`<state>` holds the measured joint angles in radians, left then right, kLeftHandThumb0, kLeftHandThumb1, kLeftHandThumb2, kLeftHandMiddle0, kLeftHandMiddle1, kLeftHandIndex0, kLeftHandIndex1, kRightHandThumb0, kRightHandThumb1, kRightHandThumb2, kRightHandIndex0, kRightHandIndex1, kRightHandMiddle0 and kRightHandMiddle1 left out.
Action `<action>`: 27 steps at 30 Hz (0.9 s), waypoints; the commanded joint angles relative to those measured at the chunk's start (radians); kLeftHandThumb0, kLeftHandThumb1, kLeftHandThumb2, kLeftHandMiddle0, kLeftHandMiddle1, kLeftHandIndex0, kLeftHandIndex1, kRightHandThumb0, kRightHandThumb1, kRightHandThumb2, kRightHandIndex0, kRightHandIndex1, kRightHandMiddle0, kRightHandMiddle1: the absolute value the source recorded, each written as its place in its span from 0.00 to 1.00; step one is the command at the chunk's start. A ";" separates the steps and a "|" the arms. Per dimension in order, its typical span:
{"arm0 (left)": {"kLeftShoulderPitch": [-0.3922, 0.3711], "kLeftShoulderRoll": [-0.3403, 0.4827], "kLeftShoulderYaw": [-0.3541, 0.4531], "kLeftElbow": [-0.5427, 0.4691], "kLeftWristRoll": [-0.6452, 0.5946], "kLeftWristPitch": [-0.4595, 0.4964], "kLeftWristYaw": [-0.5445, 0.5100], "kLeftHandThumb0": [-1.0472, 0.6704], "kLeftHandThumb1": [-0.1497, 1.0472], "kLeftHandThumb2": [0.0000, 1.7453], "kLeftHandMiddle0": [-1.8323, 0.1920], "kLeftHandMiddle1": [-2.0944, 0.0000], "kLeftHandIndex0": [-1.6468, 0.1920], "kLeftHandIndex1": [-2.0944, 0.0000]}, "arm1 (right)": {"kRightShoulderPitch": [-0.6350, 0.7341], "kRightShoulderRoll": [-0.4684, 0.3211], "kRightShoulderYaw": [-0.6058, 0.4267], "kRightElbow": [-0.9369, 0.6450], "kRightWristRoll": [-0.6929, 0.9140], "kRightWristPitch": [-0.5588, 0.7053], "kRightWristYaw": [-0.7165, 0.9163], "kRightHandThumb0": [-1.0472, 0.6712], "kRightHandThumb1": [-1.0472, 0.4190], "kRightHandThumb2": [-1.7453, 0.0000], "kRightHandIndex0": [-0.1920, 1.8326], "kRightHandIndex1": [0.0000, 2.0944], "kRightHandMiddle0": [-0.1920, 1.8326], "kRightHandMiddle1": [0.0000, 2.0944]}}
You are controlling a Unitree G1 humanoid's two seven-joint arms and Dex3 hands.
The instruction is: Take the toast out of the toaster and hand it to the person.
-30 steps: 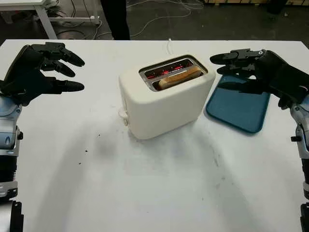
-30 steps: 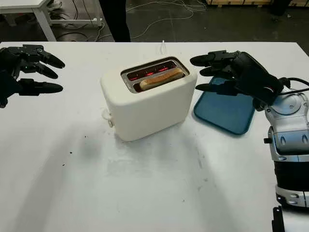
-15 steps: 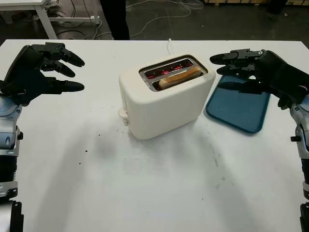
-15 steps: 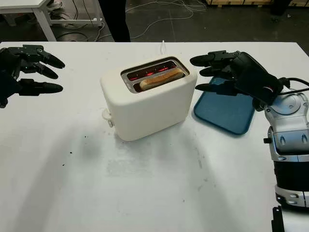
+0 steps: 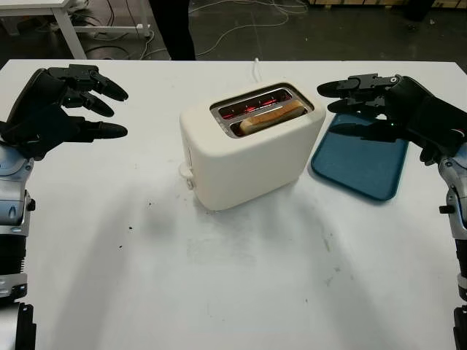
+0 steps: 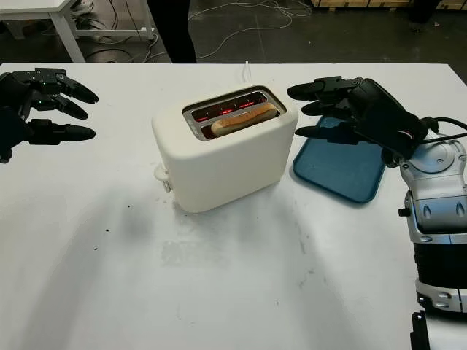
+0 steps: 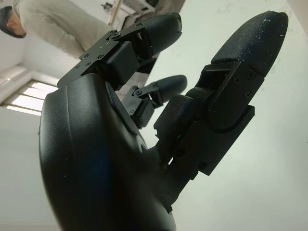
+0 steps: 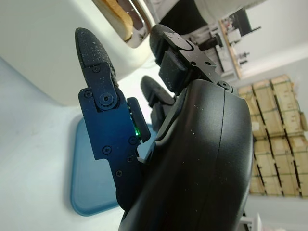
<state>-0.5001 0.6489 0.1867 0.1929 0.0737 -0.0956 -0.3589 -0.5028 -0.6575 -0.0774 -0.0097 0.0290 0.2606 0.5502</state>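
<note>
A cream toaster (image 5: 248, 157) stands in the middle of the white table (image 5: 241, 277). A slice of toast (image 5: 271, 115) sits in its near slot, and the far slot glows red. My right hand (image 5: 365, 106) is open, held in the air just right of the toaster, above the blue tray (image 5: 361, 164). My left hand (image 5: 91, 102) is open too, raised well to the left of the toaster. The toast (image 8: 118, 17) and the toaster's side show past my right hand in the right wrist view. A person (image 7: 62, 21) in light clothing stands beyond the table.
The flat blue tray lies right of the toaster. A white power cord (image 5: 256, 67) runs from the toaster to the table's far edge. Dark legs (image 5: 174, 29) stand on the floor behind the table, near a white desk frame (image 5: 69, 29). Small crumbs dot the near-left tabletop.
</note>
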 commanded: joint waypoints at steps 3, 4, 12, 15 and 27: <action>-0.001 0.009 0.003 0.000 -0.004 -0.009 0.004 0.00 0.66 0.00 0.54 0.57 0.48 0.64 | 0.000 0.002 0.001 -0.008 -0.007 -0.015 -0.005 0.30 0.15 1.00 0.27 0.26 0.40 0.00; -0.001 0.009 0.003 -0.003 -0.006 -0.004 0.004 0.00 0.66 0.00 0.54 0.57 0.48 0.64 | 0.000 0.003 0.001 -0.005 -0.007 -0.020 -0.006 0.30 0.15 1.00 0.27 0.26 0.40 0.00; 0.000 0.005 0.007 0.000 -0.012 -0.004 0.004 0.00 0.65 0.00 0.53 0.57 0.48 0.64 | 0.003 0.001 0.003 -0.003 -0.015 -0.034 -0.007 0.29 0.15 1.00 0.28 0.26 0.40 0.00; 0.001 0.007 0.006 -0.002 -0.008 -0.010 0.007 0.00 0.65 0.00 0.53 0.57 0.48 0.64 | 0.004 0.003 0.000 0.001 -0.013 -0.045 -0.006 0.30 0.15 1.00 0.28 0.26 0.40 0.00; 0.004 0.007 0.007 -0.005 -0.004 -0.013 0.010 0.00 0.66 0.00 0.53 0.57 0.48 0.63 | 0.000 0.005 0.001 -0.009 -0.006 -0.032 -0.003 0.30 0.14 1.00 0.28 0.25 0.40 0.00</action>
<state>-0.5000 0.6489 0.1870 0.1929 0.0740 -0.0983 -0.3583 -0.5026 -0.6567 -0.0774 -0.0087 0.0230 0.2365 0.5498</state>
